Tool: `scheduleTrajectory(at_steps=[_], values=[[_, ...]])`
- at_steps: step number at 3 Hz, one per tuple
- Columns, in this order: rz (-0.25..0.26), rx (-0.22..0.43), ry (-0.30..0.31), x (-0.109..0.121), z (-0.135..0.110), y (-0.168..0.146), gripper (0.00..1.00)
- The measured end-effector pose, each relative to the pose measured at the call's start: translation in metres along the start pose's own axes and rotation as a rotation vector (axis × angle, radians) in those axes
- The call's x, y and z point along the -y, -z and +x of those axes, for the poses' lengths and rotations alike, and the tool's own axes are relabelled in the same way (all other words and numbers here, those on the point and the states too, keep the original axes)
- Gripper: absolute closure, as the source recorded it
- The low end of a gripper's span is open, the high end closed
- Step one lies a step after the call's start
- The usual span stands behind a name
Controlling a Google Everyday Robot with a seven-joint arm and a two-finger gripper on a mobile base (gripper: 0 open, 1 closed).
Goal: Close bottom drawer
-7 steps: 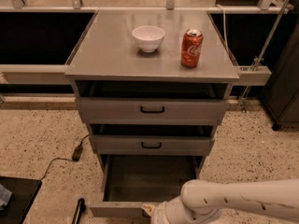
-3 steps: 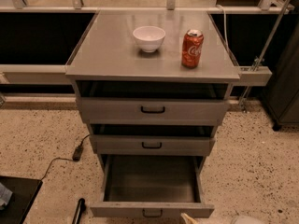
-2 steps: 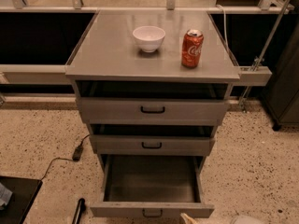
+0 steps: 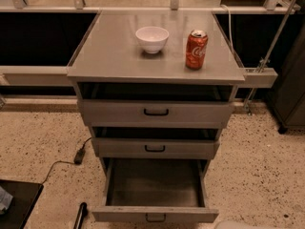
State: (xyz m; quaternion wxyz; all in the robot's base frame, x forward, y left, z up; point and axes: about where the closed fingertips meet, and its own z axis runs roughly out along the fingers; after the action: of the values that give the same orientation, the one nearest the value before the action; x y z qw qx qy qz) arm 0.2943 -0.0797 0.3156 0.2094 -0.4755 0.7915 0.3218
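The bottom drawer (image 4: 155, 214) of the grey metal cabinet (image 4: 114, 56) stands pulled far out toward me, and its inside looks empty. Its low front panel carries a small black loop handle (image 4: 155, 218) at the picture's lower edge. The middle drawer (image 4: 155, 148) and the top drawer (image 4: 155, 112) each stick out a little, with a dark gap above each. My gripper is not in view. Only a pale sliver of my arm (image 4: 238, 225) shows at the bottom edge, right of the drawer front.
A white bowl (image 4: 152, 38) and a red soda can (image 4: 196, 49) stand on the cabinet top. A black cable with a plug (image 4: 78, 155) lies on the speckled floor to the left. A dark mat (image 4: 16, 202) is at the bottom left. A dark cabinet (image 4: 291, 99) stands at the right.
My arm and gripper, earlier in front of the bottom drawer's right side, have drawn back down out of the picture. The drawer stays open.
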Motion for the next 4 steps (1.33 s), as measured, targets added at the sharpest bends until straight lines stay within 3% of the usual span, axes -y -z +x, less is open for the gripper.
scheduleTrajectory(at_steps=[1, 2, 3, 4], values=[[-0.031, -0.042, -0.109, 0.031, 0.041, -0.054, 0.00], [-0.052, -0.037, -0.144, 0.030, 0.055, -0.077, 0.00], [-0.047, -0.001, -0.142, 0.031, 0.062, -0.069, 0.00], [0.037, -0.001, -0.121, 0.042, 0.063, -0.048, 0.00]])
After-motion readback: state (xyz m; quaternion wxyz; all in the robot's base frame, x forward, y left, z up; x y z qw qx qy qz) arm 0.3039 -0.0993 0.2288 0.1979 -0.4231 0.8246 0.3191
